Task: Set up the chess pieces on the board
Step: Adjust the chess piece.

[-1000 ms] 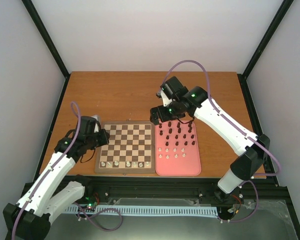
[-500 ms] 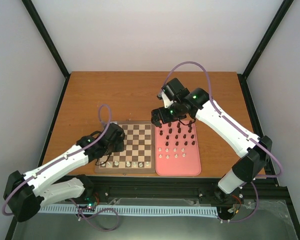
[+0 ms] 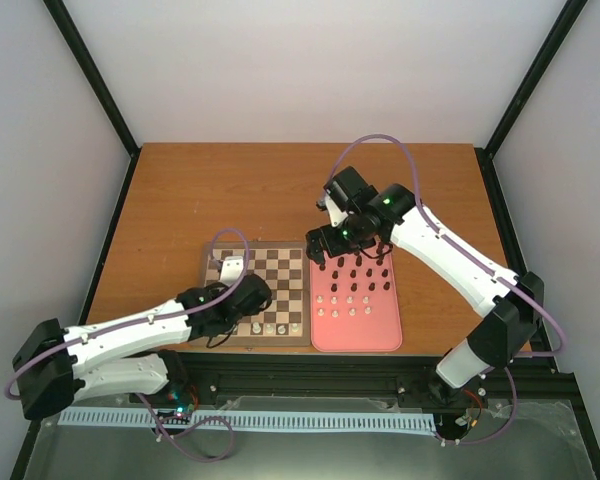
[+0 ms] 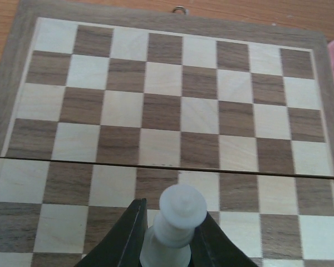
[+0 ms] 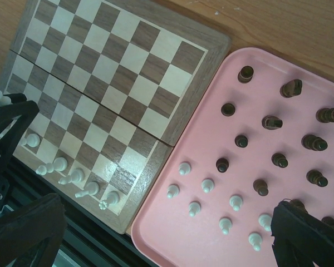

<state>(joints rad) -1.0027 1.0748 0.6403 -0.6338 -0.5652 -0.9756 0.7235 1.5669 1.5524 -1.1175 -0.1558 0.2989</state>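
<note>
My left gripper [image 4: 170, 242] is shut on a cream-white chess piece [image 4: 178, 222], upright between the two black fingers, low over the near rows of the board [image 4: 183, 111]. From above, that gripper [image 3: 252, 298] hangs over the board [image 3: 280, 265] left of centre. Several white pieces [image 5: 72, 178] stand in the board's near row. My right gripper [image 5: 164, 239] is open and empty, above the pink tray [image 5: 172, 233]. From above it [image 3: 325, 250] hovers at the tray's far left corner. The tray holds several white pawns [image 5: 209, 186] and dark pieces [image 5: 273, 122].
The pink tray [image 3: 355, 335] lies flush against the board's right rim. The left arm's black wrist [image 5: 5, 117] shows at the board's left edge in the right wrist view. The black frame rail [image 3: 310, 375] runs just below the board and tray.
My left arm has swung from the board's left edge to the right, over the near rows, still shut on the white piece. The right arm has shifted slightly toward the tray.
</note>
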